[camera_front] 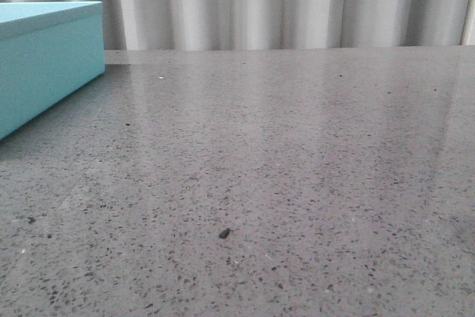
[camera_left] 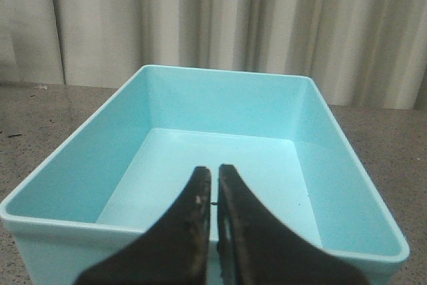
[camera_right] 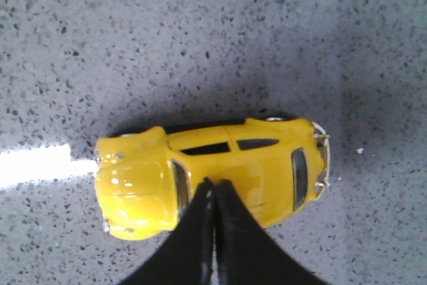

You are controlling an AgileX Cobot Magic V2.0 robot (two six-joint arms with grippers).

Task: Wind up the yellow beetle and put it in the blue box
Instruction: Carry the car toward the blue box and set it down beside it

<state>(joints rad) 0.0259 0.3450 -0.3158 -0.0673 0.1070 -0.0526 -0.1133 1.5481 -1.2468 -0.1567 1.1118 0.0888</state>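
Note:
The yellow beetle [camera_right: 220, 165] stands on the speckled grey table, seen from above in the right wrist view. My right gripper [camera_right: 214, 183] is shut and empty, its fingertips together over the car's roof. The blue box [camera_left: 213, 158] is open and empty in the left wrist view; its side also shows at the far left of the front view [camera_front: 44, 61]. My left gripper [camera_left: 214, 171] is shut and empty, hovering over the box's near rim. Neither gripper nor the car shows in the front view.
The grey speckled table [camera_front: 282, 168] runs back to a pale pleated curtain [camera_front: 282, 5]. A small dark speck [camera_front: 224, 233] lies on the table near the front. A bright white reflection [camera_right: 33, 165] lies beside the car's front.

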